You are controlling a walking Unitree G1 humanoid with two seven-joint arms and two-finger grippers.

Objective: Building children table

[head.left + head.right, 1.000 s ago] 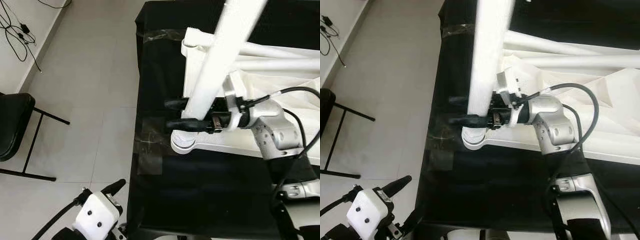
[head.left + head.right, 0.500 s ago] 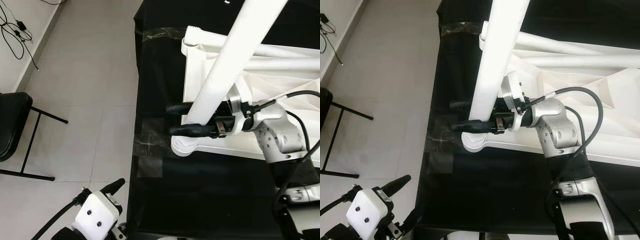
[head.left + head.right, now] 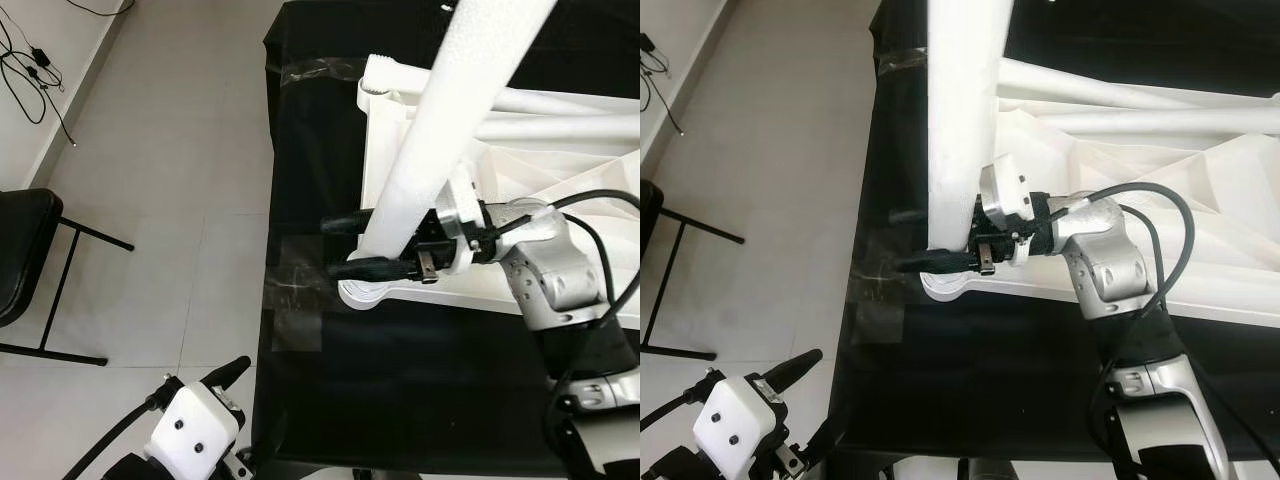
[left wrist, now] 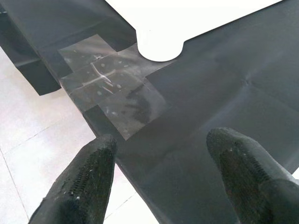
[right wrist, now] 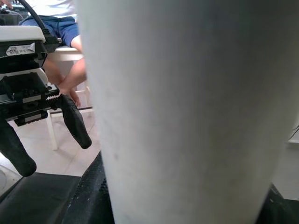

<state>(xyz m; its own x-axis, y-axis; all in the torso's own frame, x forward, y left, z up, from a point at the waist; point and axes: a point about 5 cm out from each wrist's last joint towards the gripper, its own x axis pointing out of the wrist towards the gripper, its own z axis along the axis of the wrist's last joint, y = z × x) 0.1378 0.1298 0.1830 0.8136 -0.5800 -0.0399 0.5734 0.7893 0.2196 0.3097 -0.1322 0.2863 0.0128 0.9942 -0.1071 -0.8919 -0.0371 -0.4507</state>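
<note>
Right gripper clamped on the white table leg at the tabletop's corner socket.

The leg rises steeply from the upturned white tabletop on the black cloth, leaning toward the camera. The right wrist view adds a seated person behind. Low by the cloth's taped edge, the left gripper has its fingers spread.

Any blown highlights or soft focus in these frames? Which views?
Left eye view: white table leg overexposed, texture lost; the black cloth stays legible. Right wrist view: the leg is close, soft and grey. Left wrist view: sharp, tape patch slightly shiny.
</note>
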